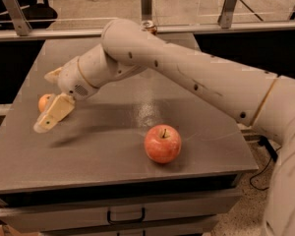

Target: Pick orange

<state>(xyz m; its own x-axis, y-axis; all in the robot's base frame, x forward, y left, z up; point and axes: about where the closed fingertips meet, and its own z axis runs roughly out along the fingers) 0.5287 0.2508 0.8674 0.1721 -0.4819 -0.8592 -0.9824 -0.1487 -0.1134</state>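
Observation:
The orange (43, 102) is a small round fruit at the left side of the grey table (108, 171). It is partly hidden behind my gripper's near finger. My gripper (42, 102) has come down over it from the right. One tan finger (53, 114) lies in front of the orange and the other (53, 74) shows behind it. The jaws are apart, with the orange between them. I cannot tell whether they touch it.
A larger red apple (162, 143) with a stem stands on the table's front right. The top of a drink can (148, 26) peeks out behind my arm at the table's back edge. A railing runs along the back. Drawers sit under the tabletop.

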